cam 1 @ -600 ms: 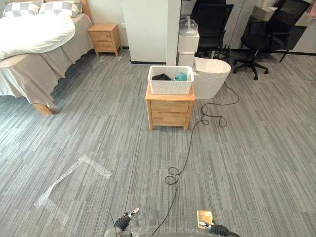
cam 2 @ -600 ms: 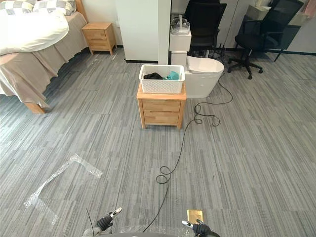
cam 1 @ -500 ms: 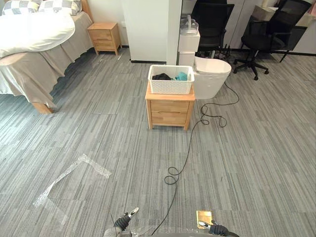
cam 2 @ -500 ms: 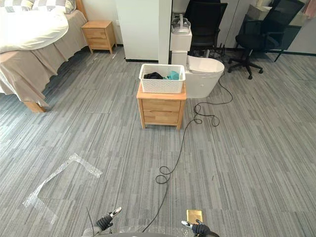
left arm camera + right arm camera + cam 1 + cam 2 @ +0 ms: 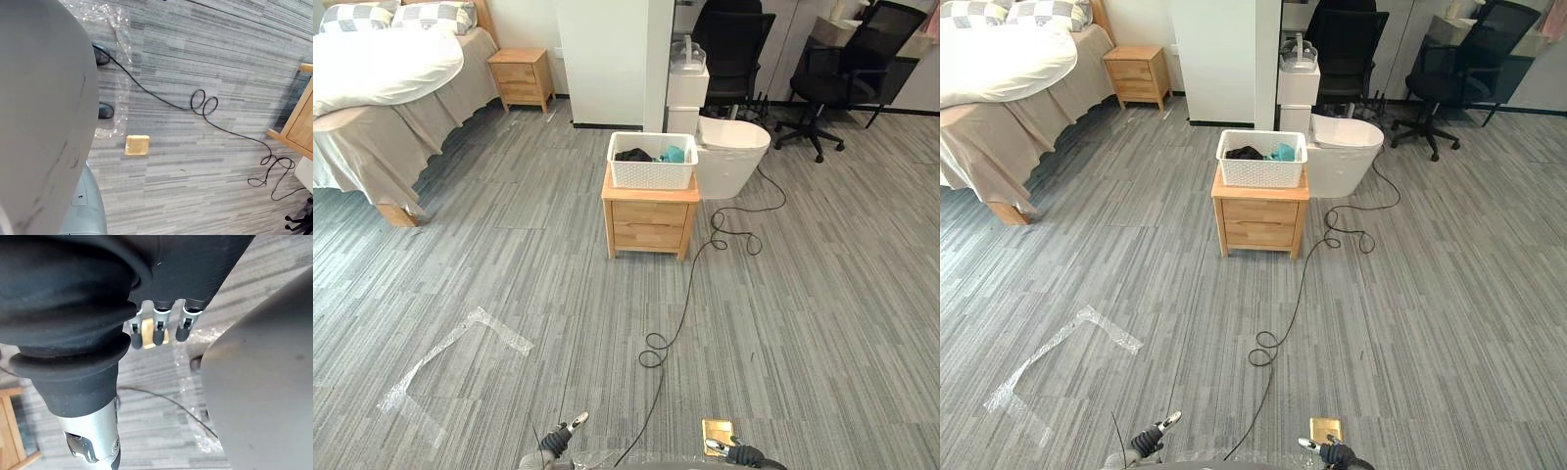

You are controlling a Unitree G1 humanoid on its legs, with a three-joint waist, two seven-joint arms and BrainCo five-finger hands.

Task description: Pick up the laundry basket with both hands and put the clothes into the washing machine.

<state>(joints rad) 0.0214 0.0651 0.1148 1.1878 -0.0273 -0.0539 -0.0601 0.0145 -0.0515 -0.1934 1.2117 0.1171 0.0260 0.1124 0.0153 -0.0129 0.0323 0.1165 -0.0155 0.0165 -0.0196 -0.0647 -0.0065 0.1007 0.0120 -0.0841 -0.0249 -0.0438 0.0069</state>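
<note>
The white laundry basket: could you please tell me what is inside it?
A dark garment and a teal garment lie inside the basket; anything beneath them is hidden by its wall.

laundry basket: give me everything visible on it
The laundry basket is white, rectangular and open-topped, seemingly plastic with perforated walls. It sits upright on the wooden nightstand, covering most of its top. Inside lie a dark garment and a teal one. A white toilet stands close on its right.

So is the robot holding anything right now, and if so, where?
Nothing is held. The left hand and right hand hang empty, fingers relaxed, while the laundry basket sits untouched on the wooden nightstand far ahead.
</note>
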